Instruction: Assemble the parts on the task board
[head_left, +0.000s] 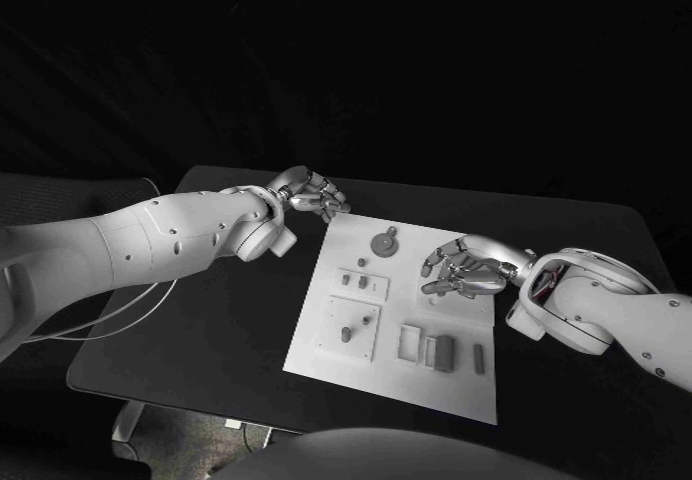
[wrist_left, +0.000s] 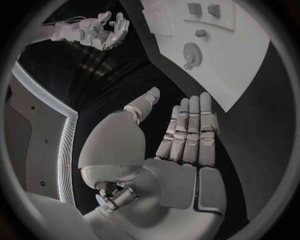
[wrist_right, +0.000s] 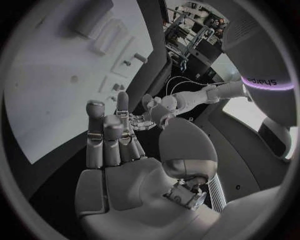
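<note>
The white task board (head_left: 433, 392) lies in the middle of the black table. On it are a round grey disc part (head_left: 385, 241), a small plate with two pieces (head_left: 362, 283), a plate with pegs (head_left: 351, 330) and grey blocks (head_left: 443, 352) near the front. My left hand (head_left: 306, 195) hovers at the board's far left corner, fingers partly curled, holding nothing (wrist_left: 187, 135). My right hand (head_left: 469, 268) hangs over the board's right edge with fingers loosely bent and apart, palm bare (wrist_right: 119, 145). The left wrist view shows the disc (wrist_left: 191, 51) beyond my fingertips.
Black table (head_left: 202, 330) surrounds the board, with open surface on the left side. White cables (head_left: 137, 305) loop off the table's left edge. The table's front edge runs close below the board.
</note>
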